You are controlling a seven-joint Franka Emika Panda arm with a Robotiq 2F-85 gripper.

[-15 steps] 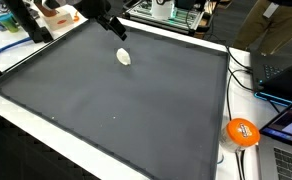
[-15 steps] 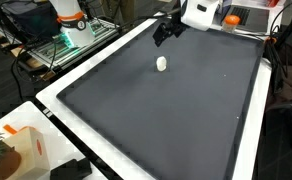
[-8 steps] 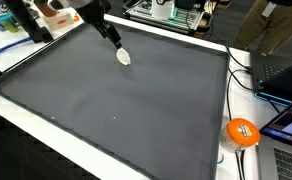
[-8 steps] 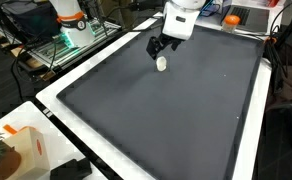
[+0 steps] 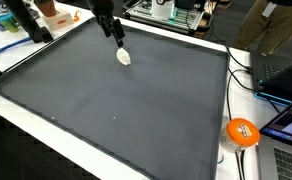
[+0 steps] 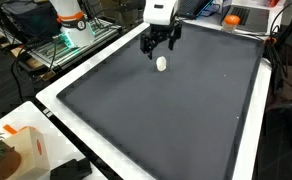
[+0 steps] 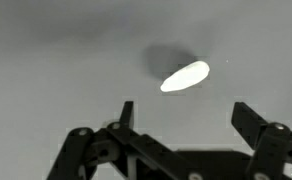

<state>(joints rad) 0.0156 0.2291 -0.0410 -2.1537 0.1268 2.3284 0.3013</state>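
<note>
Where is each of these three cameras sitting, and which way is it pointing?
Exterior view: above a table edge, looking down across the dark mat; the open fingers hang near a white lump.
Exterior view: by a near corner, looking along the mat to the lump; wrist and fingers show.
Wrist view: on the wrist, looking down past both fingers at the lump.
All three share lump and fingers.

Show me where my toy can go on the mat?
Nearly all the grey mat is bare, from the white lump to the dark rim all round. Only the far end is busy, where the open gripper hangs over the lump.
</note>
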